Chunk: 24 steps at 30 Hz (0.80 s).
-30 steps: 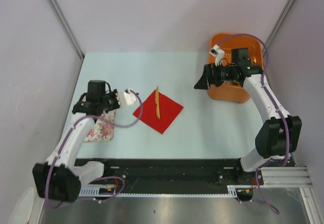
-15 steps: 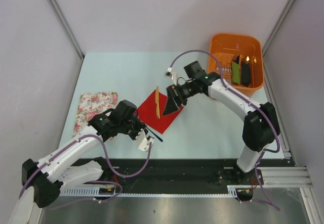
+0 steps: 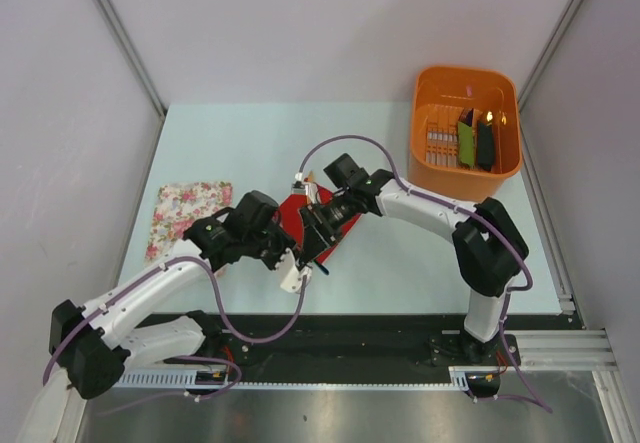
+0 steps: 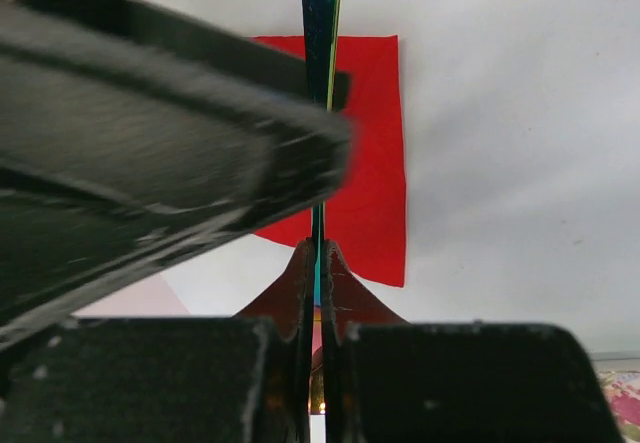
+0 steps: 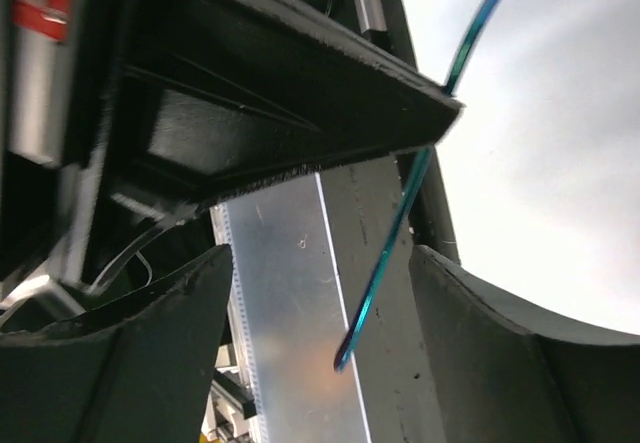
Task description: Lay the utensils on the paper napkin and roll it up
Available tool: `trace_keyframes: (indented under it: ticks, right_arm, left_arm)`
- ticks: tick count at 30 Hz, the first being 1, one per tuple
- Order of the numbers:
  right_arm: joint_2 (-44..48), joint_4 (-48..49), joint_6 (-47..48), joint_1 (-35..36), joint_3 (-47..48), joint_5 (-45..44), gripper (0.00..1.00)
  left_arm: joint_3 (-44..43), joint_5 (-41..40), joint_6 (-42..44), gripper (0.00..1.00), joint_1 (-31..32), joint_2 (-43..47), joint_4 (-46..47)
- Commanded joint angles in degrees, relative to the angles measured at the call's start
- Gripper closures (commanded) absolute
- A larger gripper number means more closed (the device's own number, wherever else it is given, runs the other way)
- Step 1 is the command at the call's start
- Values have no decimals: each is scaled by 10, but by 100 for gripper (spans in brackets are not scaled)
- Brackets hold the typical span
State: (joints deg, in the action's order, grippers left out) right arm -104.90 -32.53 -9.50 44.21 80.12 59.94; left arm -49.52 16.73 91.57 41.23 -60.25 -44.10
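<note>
The red paper napkin (image 3: 347, 225) lies flat mid-table, mostly covered by both grippers; it also shows in the left wrist view (image 4: 372, 163). My left gripper (image 3: 300, 256) is shut on a slim blue utensil (image 4: 321, 53), held edge-on above the napkin's near side. The utensil's free end (image 5: 398, 248) hangs between the fingers of my open right gripper (image 5: 320, 253), touching neither. My right gripper (image 3: 312, 236) hovers over the napkin, facing the left one. The orange-handled piece on the napkin is mostly hidden under the arms.
An orange basket (image 3: 437, 156) at the back right holds a green and a black oblong item. A white floral cloth (image 3: 188, 215) lies at the left. The metal rail at the table's front edge (image 5: 290, 293) shows under the right gripper.
My right arm swung from beside the basket to over the napkin. My left arm came from the floral cloth with the blue utensil, and its tip now sits between the right gripper's fingers.
</note>
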Motion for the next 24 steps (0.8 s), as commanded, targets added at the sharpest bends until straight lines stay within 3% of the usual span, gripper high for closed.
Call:
trace_keyframes:
  ticks: [1, 3, 5, 6, 9, 11, 12, 14, 15, 16, 20, 21, 23, 24]
  right_arm:
    - [2, 49, -32, 18, -23, 18, 27]
    - [1, 60, -39, 22, -29, 18, 36]
    - [-2, 64, -40, 24, -29, 27, 51]
    - [-3, 64, -41, 23, -26, 32, 72]
    - [7, 78, -55, 12, -29, 40, 100]
    - [21, 111, -70, 0, -45, 47, 100]
    - [41, 127, -94, -20, -52, 51, 100]
    - [61, 191, -124, -42, -79, 59, 100]
    - [70, 210, -142, -53, -85, 61, 100]
    - [84, 234, -147, -74, -85, 62, 100]
    - [95, 241, -136, -112, -41, 62, 100]
    - [96, 241, -135, -119, -33, 60, 100]
    - [108, 259, -144, -133, -27, 47, 100]
    - [112, 273, -154, -135, -29, 45, 100]
  left_arm:
    - [-38, 23, 1, 100, 3, -7, 13]
    - [-40, 28, 0, 100, 3, -6, 14]
    - [-39, 31, -1, 100, 3, -5, 16]
    - [-38, 31, -2, 100, 4, -4, 17]
    - [-37, 30, -24, 95, 3, 7, 34]
    - [-42, 13, -72, 65, 3, 29, 60]
    - [-44, 2, -127, 37, 3, 37, 93]
    - [-64, -18, -188, 23, 3, 53, 110]
    - [-76, -31, -239, 8, 1, 55, 97]
    - [-103, -35, -265, 1, 0, 57, 87]
    - [-143, -81, -446, 0, -19, 66, 109]
    - [-152, -83, -544, 0, -33, 65, 124]
    - [-181, -58, -652, 0, -107, 60, 139]
    - [-186, -36, -762, 0, -138, 58, 160]
